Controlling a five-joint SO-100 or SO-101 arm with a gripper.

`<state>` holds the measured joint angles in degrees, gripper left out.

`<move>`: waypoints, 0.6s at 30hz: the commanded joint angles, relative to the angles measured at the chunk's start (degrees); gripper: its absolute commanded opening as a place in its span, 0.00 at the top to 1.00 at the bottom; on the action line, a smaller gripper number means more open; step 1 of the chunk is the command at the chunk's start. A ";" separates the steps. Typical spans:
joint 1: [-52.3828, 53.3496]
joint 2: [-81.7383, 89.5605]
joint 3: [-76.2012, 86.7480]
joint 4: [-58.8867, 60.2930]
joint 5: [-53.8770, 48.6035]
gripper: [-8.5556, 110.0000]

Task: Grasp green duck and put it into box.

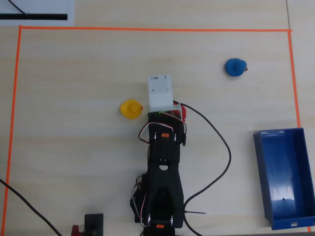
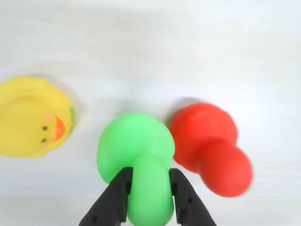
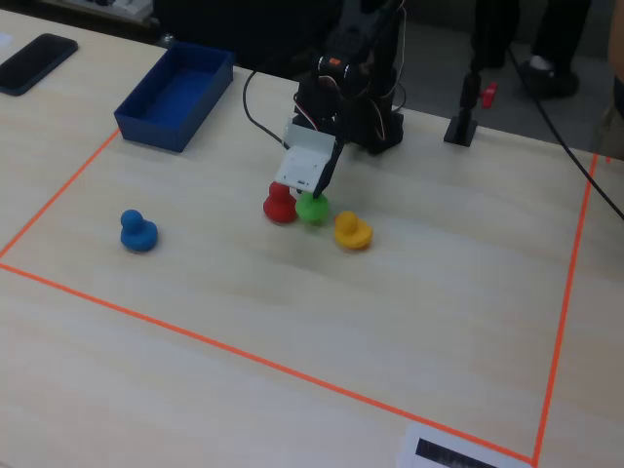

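Observation:
The green duck [image 2: 136,141] stands on the table between a red duck and a yellow one, also seen in the fixed view [image 3: 312,208]. My gripper [image 2: 149,173] has its two black fingers pressed against both sides of the duck's head, shut on it. From overhead the white wrist block [image 1: 161,92] hides the duck and the fingers. The blue box [image 1: 285,177] lies open-topped at the right edge of the overhead view, far from the gripper, and at the upper left of the fixed view [image 3: 175,93].
The red duck [image 2: 211,146] touches or nearly touches the green one on its right. The yellow duck [image 2: 33,117] sits apart on the left. A blue duck [image 1: 235,67] stands far off. Orange tape [image 1: 147,29] frames the work area. A black cable [image 1: 224,147] trails between arm and box.

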<state>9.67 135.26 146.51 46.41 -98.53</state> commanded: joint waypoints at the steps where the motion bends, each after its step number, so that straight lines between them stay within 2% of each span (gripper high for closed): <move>1: -0.70 -0.53 -10.55 6.42 3.34 0.93; 6: -1.85 -6.24 -31.46 16.26 10.37 0.93; 9: 1.67 -12.74 -44.12 17.58 11.69 0.93; 12: 9.14 -19.95 -54.49 16.35 11.34 0.93; 18: 30.67 -33.49 -70.14 13.18 7.65 0.93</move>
<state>26.81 106.79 87.80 61.70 -88.51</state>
